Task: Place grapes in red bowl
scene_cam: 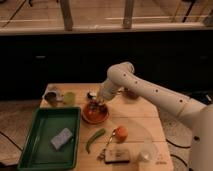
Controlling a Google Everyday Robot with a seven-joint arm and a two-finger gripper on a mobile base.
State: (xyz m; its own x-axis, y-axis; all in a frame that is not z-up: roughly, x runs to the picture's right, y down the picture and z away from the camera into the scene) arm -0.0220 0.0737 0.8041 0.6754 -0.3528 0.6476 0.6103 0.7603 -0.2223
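The red bowl (95, 115) is a shallow orange-red bowl on the wooden table (145, 117), just right of the green tray. My gripper (96, 104) hangs from the white arm (150, 92) and sits over the middle of the bowl, well above its rim. A dark lump at the gripper's tip could be the grapes. I cannot tell it apart from the gripper, nor whether it is held or lying in the bowl.
A green tray (35, 145) at the front left holds a grey sponge (61, 138). A grey cup (52, 96) and a green cup (68, 98) stand at the back left. An orange fruit (121, 132), a green pepper (95, 140), a small box (116, 156) and a white cup (145, 155) lie in front.
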